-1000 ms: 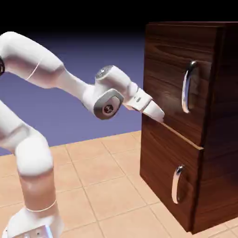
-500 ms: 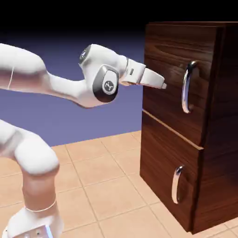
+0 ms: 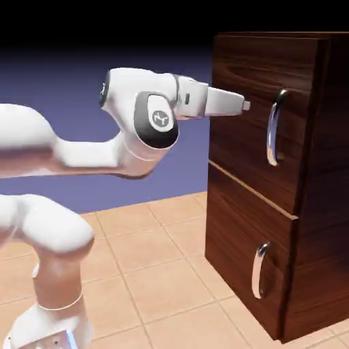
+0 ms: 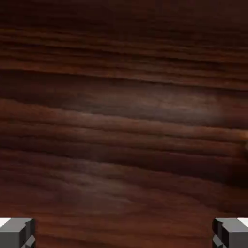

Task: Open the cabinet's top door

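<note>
A white two-fingered tool [image 3: 246,105], spread and empty, points toward the tall dark walnut-wood top door [image 3: 238,82] at the frame's upper right. Its curved silver bar handle [image 3: 272,129] looks rigid and slick, best gripped mid-length; the panel will probably swing stiffly.

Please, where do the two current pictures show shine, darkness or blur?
Exterior view: bright glints on the upper handle, washed-out white on the arm, black above the backdrop; hand view: dark wood, soft grain, pale hazy sheen.
</note>
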